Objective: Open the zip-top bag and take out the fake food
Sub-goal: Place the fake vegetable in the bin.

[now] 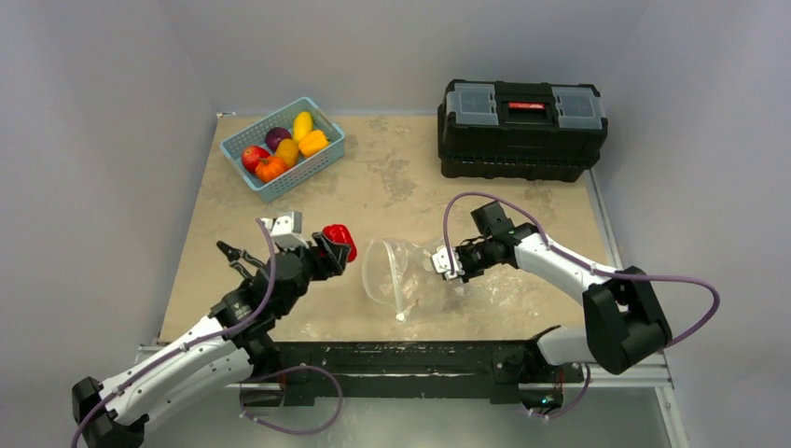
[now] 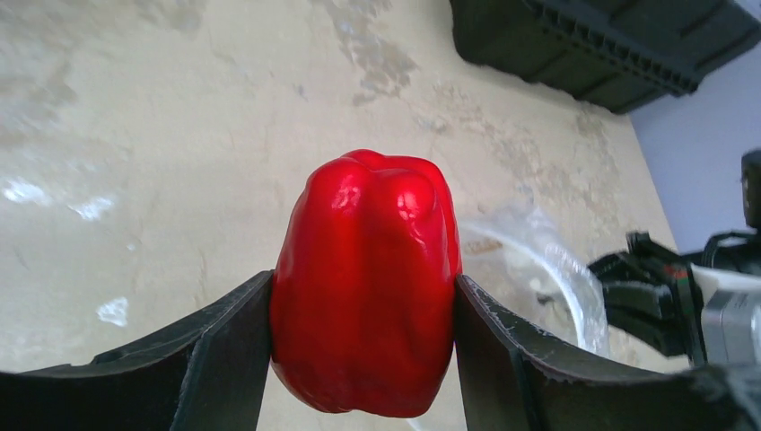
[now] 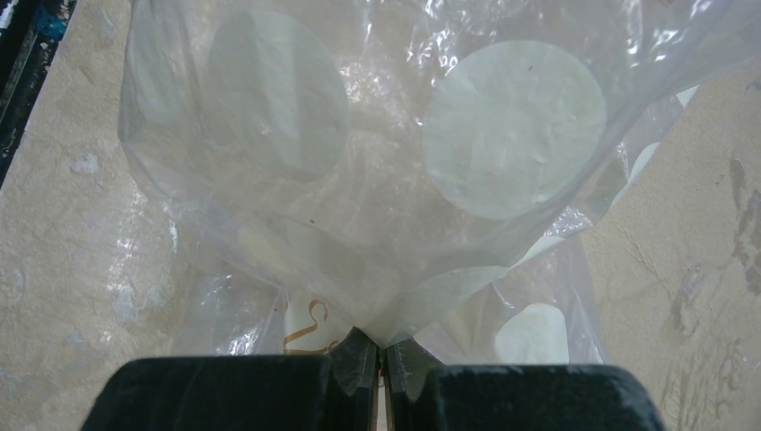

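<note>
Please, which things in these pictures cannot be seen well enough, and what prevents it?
Inside of the zip-top bag: right wrist view, crumpled plastic and white dots hide whether any food is inside.
Sides of the red pepper: left wrist view, the left gripper covers them.
Black toolbox: left wrist view, cut off by the top edge.
</note>
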Controlling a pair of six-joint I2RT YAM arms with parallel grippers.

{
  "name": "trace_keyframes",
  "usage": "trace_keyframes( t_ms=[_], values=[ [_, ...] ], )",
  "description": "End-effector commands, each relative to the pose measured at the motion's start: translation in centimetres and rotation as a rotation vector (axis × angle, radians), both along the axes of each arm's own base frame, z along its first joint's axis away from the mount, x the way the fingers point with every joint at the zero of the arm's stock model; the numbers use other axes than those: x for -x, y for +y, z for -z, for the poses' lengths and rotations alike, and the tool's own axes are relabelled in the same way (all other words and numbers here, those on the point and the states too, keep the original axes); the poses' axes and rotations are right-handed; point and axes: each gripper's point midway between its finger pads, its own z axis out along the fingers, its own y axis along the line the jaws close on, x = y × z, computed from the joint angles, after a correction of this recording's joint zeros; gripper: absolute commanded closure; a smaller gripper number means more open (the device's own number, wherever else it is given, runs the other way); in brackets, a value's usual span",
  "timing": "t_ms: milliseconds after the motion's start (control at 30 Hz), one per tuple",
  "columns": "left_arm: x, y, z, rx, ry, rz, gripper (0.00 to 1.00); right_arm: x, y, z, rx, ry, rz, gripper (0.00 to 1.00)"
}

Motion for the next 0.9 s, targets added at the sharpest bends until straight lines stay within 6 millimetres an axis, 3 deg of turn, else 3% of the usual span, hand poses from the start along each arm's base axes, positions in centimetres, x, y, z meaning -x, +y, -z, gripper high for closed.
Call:
trace_keyframes(
  t_ms=[0,233,500,867],
  values=[
    [-3.2,2.6,-4.5,-0.088,-0.088,-0.111,1.0,-0.2,-0.1,-0.1,0.001,-0.013,-0.005,1.0],
    [-9.6,6.0,-7.3,-0.072,-0.036,-0.223,1.0,-0.3,-0.2,-0.2,0.003,-0.017,-0.003,1.0],
    [-16.9,10.0,-8.5,-0.125,0.07,-0.396,1.0,-0.4,-0.1,-0.2,0.003,-0.018,-0.004,1.0],
    [-24.7,12.3,-9.9,-0.193,0.089,-0.372,1.0,-0.7,-0.2,-0.1,0.01,-0.024,0.002,1.0]
  ],
)
